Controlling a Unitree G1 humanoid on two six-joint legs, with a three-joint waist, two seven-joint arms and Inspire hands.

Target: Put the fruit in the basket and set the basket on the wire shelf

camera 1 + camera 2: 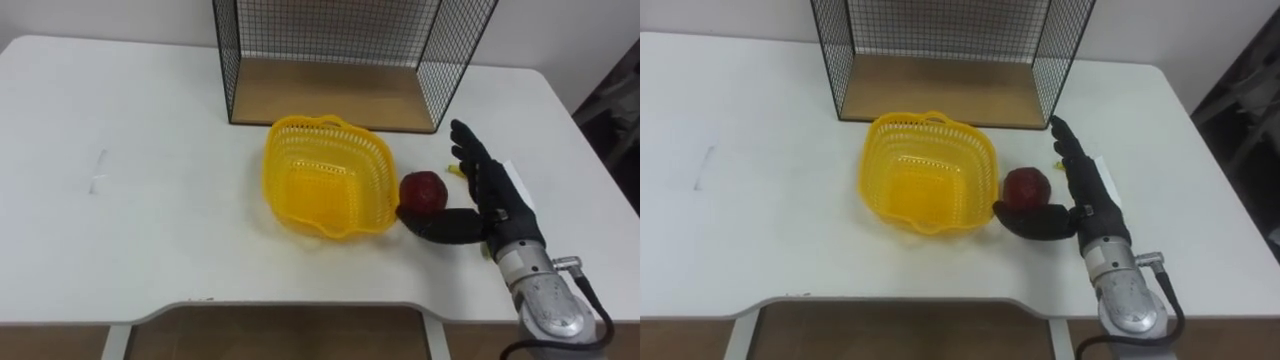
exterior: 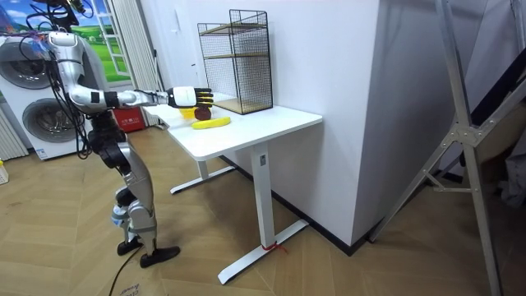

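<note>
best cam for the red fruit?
Left eye view: red fruit unobstructed between yellow basket and right hand. Right eye view shows much the same; room view shows a small dark blob by the hand.

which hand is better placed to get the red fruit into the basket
Right. The right hand lies open just beside the red fruit, its thumb curving along the fruit's near side, and the yellow basket sits immediately on the fruit's other side.
</note>
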